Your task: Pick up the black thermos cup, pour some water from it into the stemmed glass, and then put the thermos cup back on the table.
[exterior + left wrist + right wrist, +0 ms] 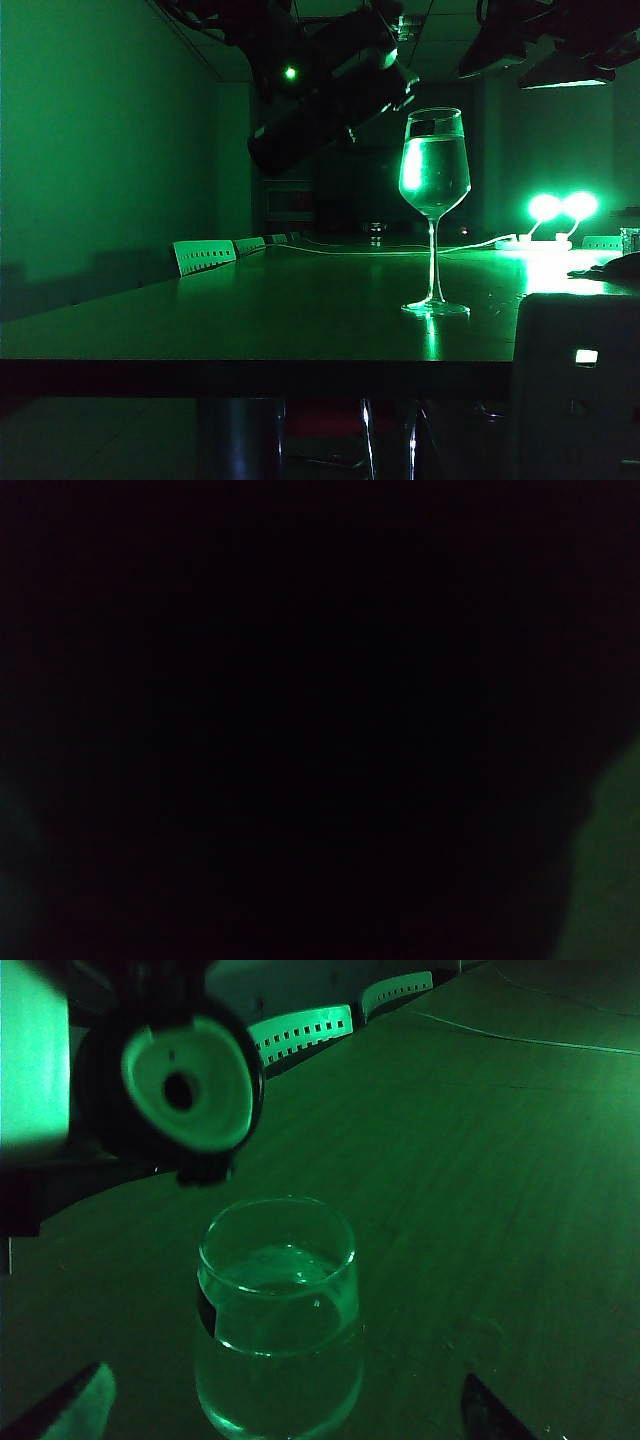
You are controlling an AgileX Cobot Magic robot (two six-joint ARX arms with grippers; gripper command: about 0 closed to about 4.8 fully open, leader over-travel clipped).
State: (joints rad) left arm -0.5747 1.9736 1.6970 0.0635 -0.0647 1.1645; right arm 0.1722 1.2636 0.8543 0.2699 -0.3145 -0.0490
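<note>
The stemmed glass (434, 210) stands upright on the table (250, 320), its bowl well filled with water. Just above and left of its rim the black thermos cup (320, 120) hangs tilted, mouth toward the glass, with my left gripper (330, 75) shut on it. No stream shows. The left wrist view is nearly all black. In the right wrist view the thermos cup's open mouth (185, 1085) faces the camera over the glass (278, 1290). My right gripper (280, 1410) is open, its fingertips (70, 1405) wide apart on either side of the bowl without touching it.
Chair backs (205, 255) line the table's far left edge. Two bright lamps (560, 207) and a cable lie at the back right. A dark chair back stands at the front right corner. The right arm (540, 40) hangs dark at the upper right.
</note>
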